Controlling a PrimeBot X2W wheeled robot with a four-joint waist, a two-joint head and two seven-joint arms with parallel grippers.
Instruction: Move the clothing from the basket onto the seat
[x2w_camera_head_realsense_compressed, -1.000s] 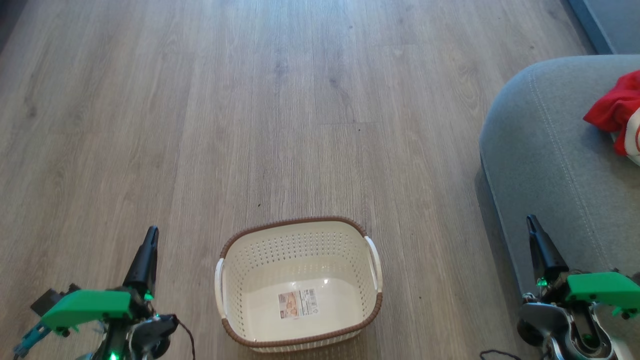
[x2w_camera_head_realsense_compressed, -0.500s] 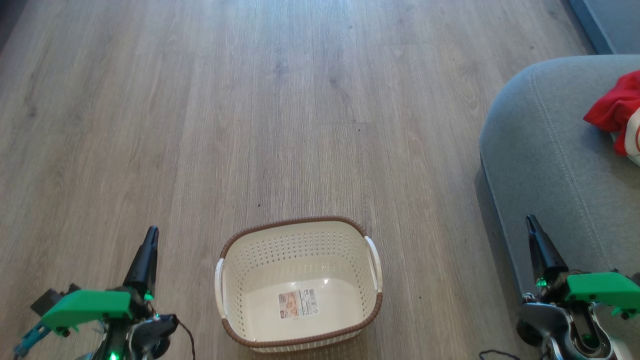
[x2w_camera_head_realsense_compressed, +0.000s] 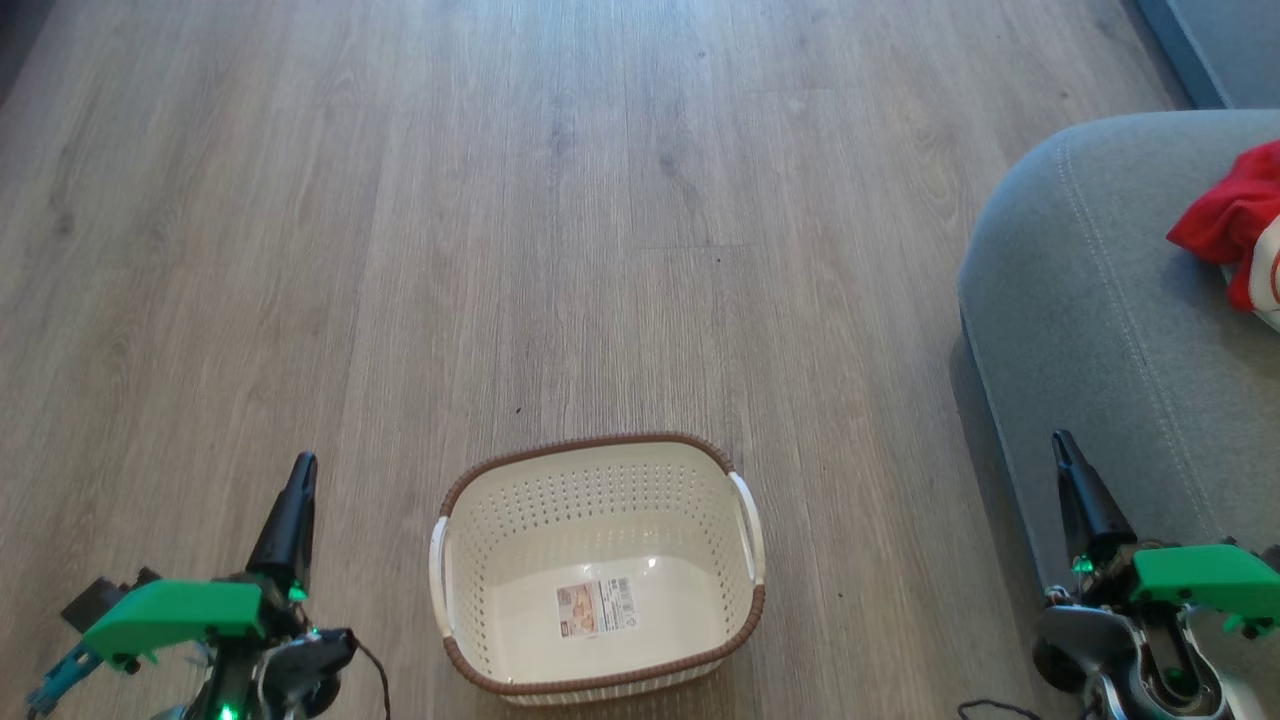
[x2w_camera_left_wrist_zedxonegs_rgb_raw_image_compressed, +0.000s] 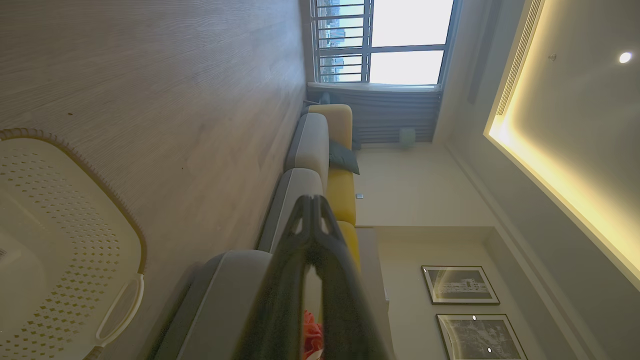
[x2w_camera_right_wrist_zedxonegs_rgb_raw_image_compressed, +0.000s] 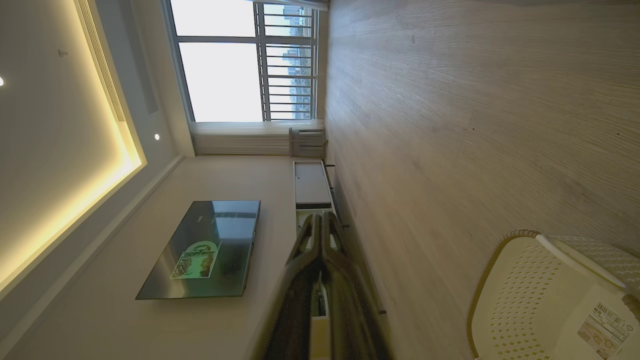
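Observation:
The cream-white basket with its brown rim stands on the floor at the bottom centre, holding nothing but a label sticker. Red clothing with white trim lies on the grey-green seat at the right edge. My left gripper hangs shut and empty to the left of the basket. My right gripper is shut and empty in front of the seat's near corner. The basket fills the lower left of the left wrist view, and a scrap of red clothing peeks past the shut left gripper. The basket also sits at the lower right of the right wrist view, beside the shut right gripper.
Wood-look floor stretches wide ahead and to the left of the basket. A row of grey and yellow sofa sections runs toward a window. A television hangs on the wall above a low white cabinet.

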